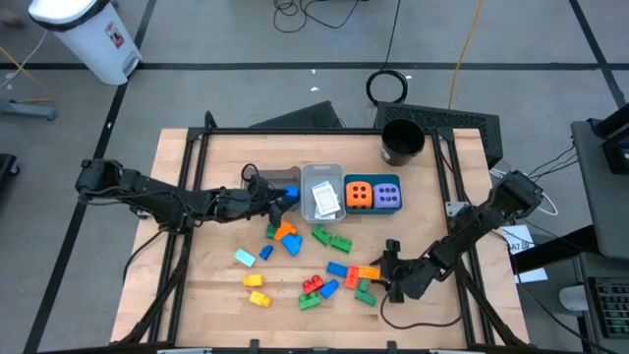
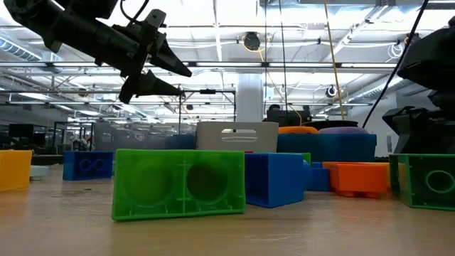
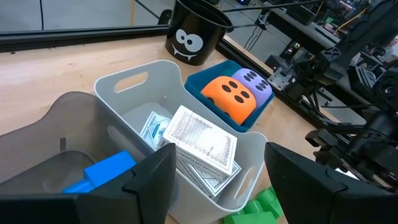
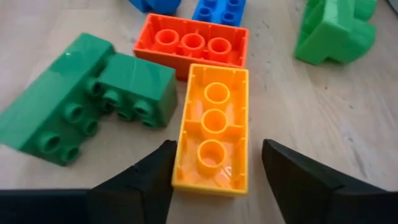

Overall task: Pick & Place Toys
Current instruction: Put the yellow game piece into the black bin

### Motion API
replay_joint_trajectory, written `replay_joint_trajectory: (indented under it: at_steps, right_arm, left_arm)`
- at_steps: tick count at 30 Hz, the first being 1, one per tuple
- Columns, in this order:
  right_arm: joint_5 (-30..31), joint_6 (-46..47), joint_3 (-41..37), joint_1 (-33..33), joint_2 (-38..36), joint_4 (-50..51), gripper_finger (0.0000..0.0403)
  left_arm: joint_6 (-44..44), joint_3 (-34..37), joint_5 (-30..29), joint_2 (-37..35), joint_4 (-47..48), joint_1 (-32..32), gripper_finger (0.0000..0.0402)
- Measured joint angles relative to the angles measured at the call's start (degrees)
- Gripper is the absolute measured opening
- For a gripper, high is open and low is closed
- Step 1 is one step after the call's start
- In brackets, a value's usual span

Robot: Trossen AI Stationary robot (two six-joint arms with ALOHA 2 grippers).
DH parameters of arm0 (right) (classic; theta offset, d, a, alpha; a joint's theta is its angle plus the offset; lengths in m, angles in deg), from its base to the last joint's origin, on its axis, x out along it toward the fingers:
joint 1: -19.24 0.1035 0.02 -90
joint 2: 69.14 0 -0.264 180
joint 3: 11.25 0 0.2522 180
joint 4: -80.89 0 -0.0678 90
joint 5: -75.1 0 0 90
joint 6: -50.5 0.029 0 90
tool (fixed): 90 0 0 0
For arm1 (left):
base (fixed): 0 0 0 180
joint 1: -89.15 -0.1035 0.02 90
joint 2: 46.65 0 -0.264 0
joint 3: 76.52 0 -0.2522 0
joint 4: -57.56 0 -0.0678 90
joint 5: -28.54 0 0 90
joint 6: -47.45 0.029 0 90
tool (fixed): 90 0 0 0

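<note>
My right gripper is low over the table's near right part, open. Its fingers stand on either side of the near end of a yellow-orange brick that lies flat on the wood with its hollow underside up. An orange brick and a green brick lie against it. My left gripper hovers open, holding nothing, above the dark bin beside the pale bin of white cards. Loose bricks are scattered on the table's near half.
A dark bin holds a blue brick. A teal bin holds the orange cube and the purple cube. A black cup stands at the far right. More green and blue bricks lie beyond the right gripper.
</note>
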Motion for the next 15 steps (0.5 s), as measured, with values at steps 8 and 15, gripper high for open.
replay_joint_trajectory:
  at_steps: [8, 15]
  right_arm:
    - [-1.5, -4.1, 0.0, 0.0, -0.6, 0.4, 0.0138]
    - [-2.2, -6.7, 0.0, 0.0, -8.5, 8.2, 0.0135]
  left_arm:
    - [0.0, 0.0, 0.0, 0.0, 0.0, 0.0, 0.0253]
    - [0.0, 0.0, 0.0, 0.0, 0.0, 0.0, 0.0253]
